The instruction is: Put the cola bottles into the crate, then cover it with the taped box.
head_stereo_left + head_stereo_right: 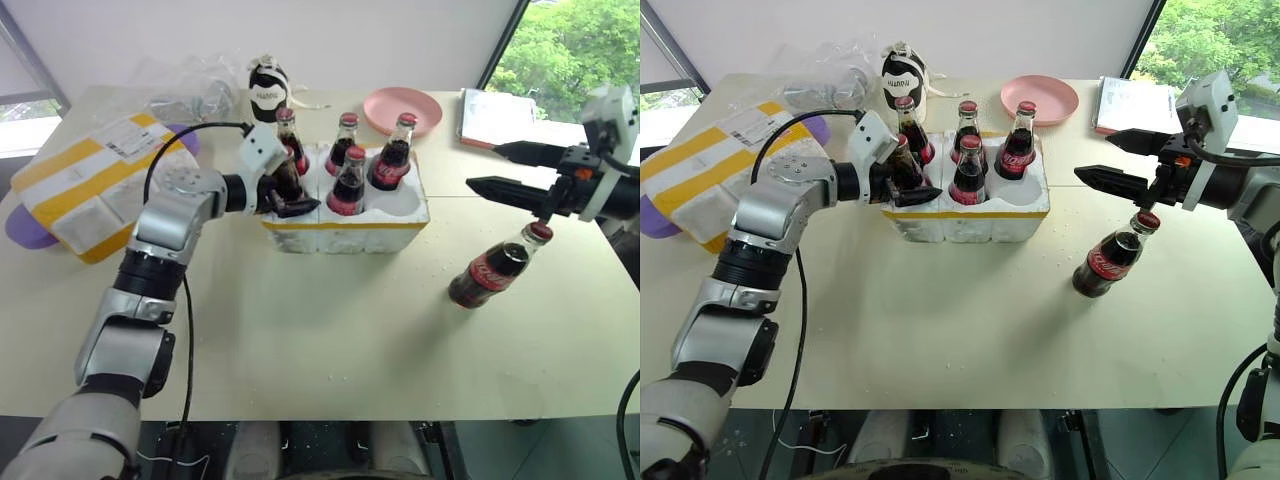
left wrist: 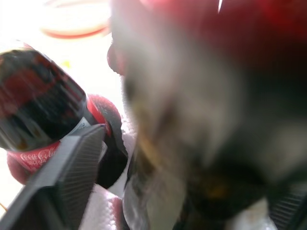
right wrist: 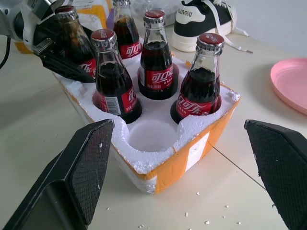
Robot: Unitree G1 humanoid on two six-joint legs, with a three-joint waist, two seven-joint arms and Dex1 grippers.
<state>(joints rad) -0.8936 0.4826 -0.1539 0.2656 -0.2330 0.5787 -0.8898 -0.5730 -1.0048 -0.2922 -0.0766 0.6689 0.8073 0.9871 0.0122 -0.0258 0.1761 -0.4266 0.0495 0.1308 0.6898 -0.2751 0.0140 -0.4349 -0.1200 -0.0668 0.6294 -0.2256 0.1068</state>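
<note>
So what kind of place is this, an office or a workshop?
Probably an office or lab room. There is a plain cream table, a big window onto green trees and a notebook by the pink plate; no shop tools.

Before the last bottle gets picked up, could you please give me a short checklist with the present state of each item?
1. Five cola bottles upright in the crate: ok.
2. One hole free: ok.
3. Left gripper clear of its bottle: not ok, fingers flank it.
4. Right gripper open: ok.
5. Sixth bottle standing on the table: ok.
6. Taped box free to lift: cannot tell.
</note>
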